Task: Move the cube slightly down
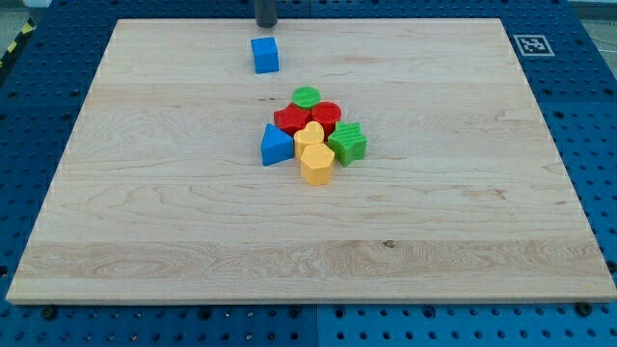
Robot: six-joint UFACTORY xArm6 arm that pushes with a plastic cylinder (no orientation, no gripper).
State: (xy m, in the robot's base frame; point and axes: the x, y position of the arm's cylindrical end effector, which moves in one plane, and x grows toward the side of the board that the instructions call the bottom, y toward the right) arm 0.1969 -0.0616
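Resting near the top edge of the bench, somewhat left of its middle, the blue cube stands alone, well apart from the other blocks. My tip sits just above it toward the view's top, close to the bench's top edge, with a narrow strip of bare wood between tip and cube; the two do not appear to touch. No gripper is fitted to the rod, so there is nothing to call wide, narrow or holding.

Around the middle of the bench, a tight cluster of blocks lies below and to the right of the cube. Going left to right through it: a blue triangular block forms the cluster's left end; a red block sits just above and right of it, its shape hard to make out; two yellow blocks, the upper yellow block and the lower yellow block, touch one another; a green round block marks the cluster's top; a red rounded block lies just below it; and a green star-like block closes the right end.

Near the top right corner of the bench, a printed marker tag shows.
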